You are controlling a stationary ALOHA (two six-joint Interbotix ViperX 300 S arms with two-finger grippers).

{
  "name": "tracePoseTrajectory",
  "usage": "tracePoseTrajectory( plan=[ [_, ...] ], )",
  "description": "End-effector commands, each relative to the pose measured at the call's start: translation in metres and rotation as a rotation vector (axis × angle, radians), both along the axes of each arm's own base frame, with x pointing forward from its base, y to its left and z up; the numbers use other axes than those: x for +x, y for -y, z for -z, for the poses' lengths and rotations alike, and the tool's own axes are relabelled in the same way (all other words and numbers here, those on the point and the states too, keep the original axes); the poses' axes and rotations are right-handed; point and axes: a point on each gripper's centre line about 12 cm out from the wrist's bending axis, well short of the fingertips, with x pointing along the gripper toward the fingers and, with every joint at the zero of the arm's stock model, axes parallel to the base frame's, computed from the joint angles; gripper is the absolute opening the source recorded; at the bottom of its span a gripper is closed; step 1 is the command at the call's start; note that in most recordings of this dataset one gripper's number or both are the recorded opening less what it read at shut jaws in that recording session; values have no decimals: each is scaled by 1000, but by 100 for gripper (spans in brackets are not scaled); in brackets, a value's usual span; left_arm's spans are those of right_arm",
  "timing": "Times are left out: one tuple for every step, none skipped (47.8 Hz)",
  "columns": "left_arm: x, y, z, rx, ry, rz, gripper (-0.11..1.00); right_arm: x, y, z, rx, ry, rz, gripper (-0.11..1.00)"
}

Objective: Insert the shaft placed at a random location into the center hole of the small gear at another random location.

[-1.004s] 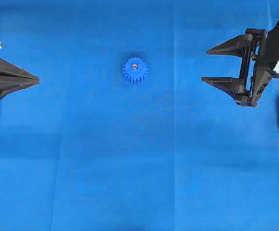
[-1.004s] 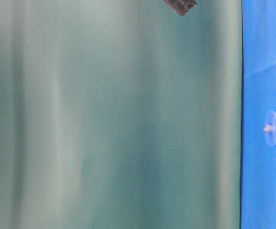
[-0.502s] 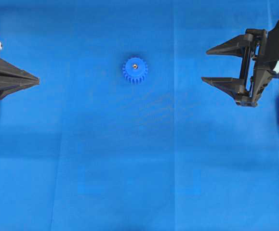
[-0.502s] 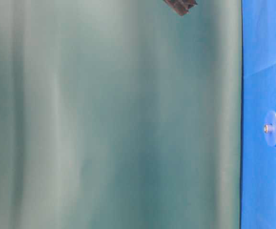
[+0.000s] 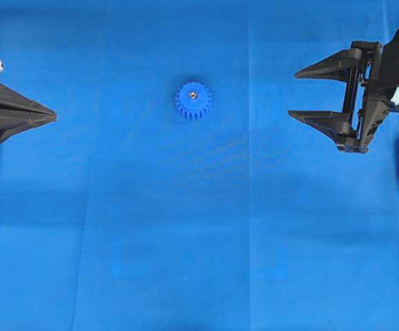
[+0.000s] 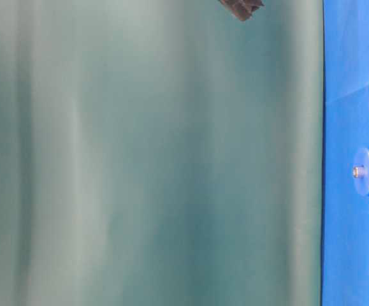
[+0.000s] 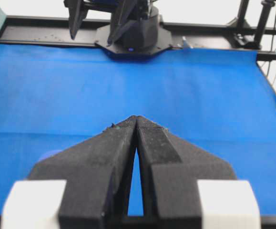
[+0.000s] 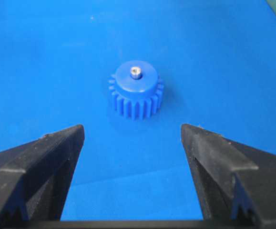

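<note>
Counter: I see a blue cloth, green backdrop.
Small gear: upper centre, flat.
Shaft: upright in its hub.
Left gripper: jaws together, empty.
Right gripper: jaws wide, empty.

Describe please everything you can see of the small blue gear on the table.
The small gear looks like bright blue plastic: a ring of short straight teeth below, a smooth round hub on top. It sits flat and upright on the blue cloth, toward the far middle in the overhead view. The silver shaft already stands in its centre, the tip just above the hub. Nothing else touches it. The right hand, open, is aimed at it from a distance; the left hand, shut, is far off.
</note>
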Motion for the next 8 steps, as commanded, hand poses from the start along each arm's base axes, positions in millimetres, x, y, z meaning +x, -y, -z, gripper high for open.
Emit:
tracePoseTrajectory(
  plan=[
    [1,0,-4,1,11,0,0,2,0,-5,-2,15,0,70],
    [1,0,-4,1,11,0,0,2,0,-5,-2,15,0,70],
    [1,0,-4,1,11,2,0,2,0,-5,-2,15,0,70],
    [1,0,-4,3,11,0,0,2,0,-5,-2,15,0,70],
    [1,0,-4,1,11,0,0,2,0,-5,-2,15,0,70],
    [1,0,-4,1,11,2,0,2,0,-5,-2,15,-2,70],
    [1,0,-4,1,11,2,0,2,0,-5,-2,17,0,70],
    [1,0,-4,1,11,2,0,2,0,-5,-2,15,0,70]
  ],
)
